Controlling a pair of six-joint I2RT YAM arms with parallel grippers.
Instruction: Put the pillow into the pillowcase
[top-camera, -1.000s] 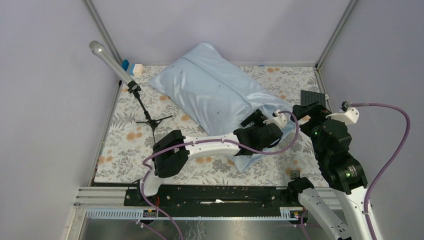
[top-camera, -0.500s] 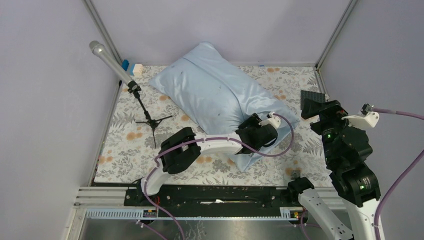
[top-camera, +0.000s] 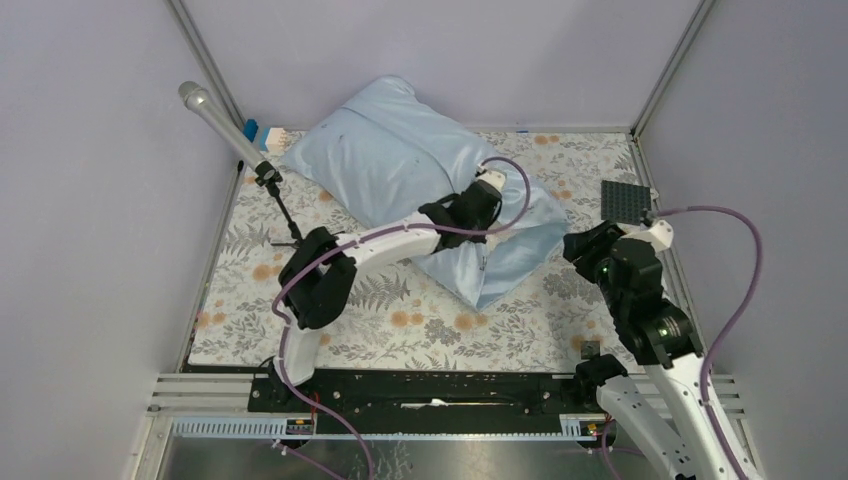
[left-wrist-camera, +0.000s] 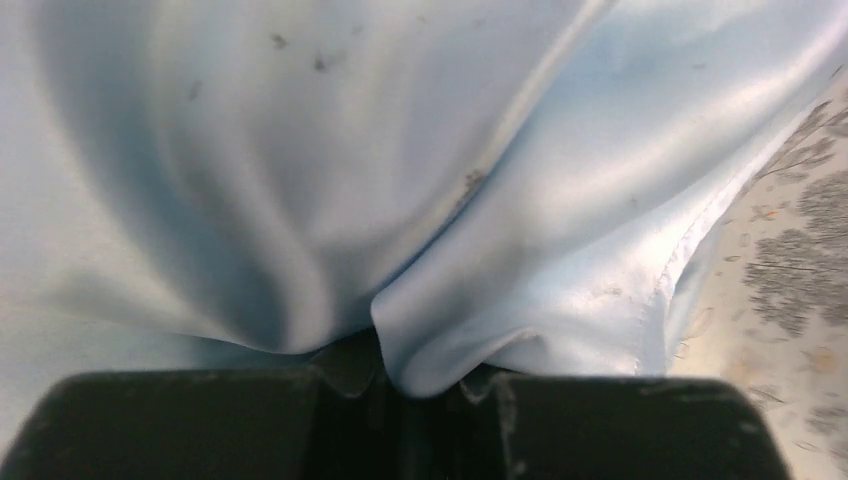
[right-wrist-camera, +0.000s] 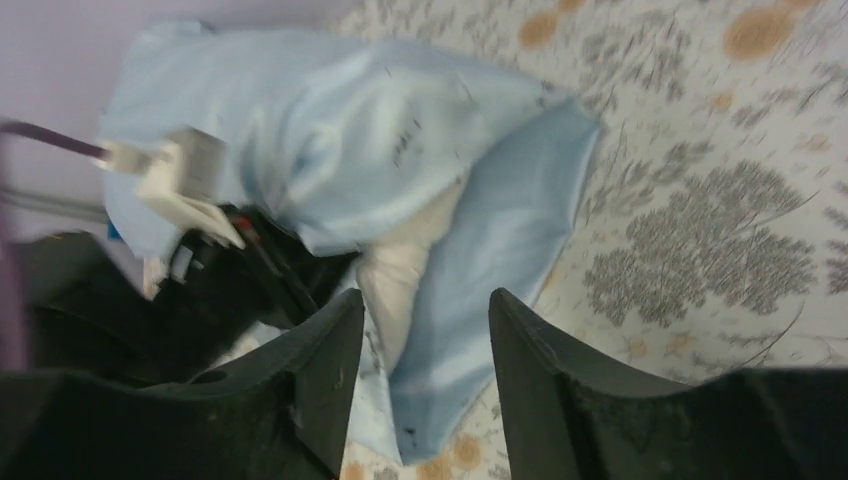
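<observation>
The light-blue pillowcase lies plump across the back of the floral cloth, its open end toward the front right. In the right wrist view a strip of the cream pillow shows in the mouth of the pillowcase. My left gripper sits on top near that end, shut on a pinched fold of the pillowcase; the fold runs down between the jaws of my left gripper. My right gripper hovers to the right of the mouth. Seen from its own wrist, my right gripper is open and holds nothing.
A microphone on a small tripod stands at the left. A dark studded plate lies at the right edge of the floral cloth. A small blue-and-white object sits in the back-left corner. Walls enclose three sides.
My left gripper shut on the pillowcase and dragged it back and left, bunching its near end. My right arm swung out to the right, came back lower, and its jaws narrowed.
</observation>
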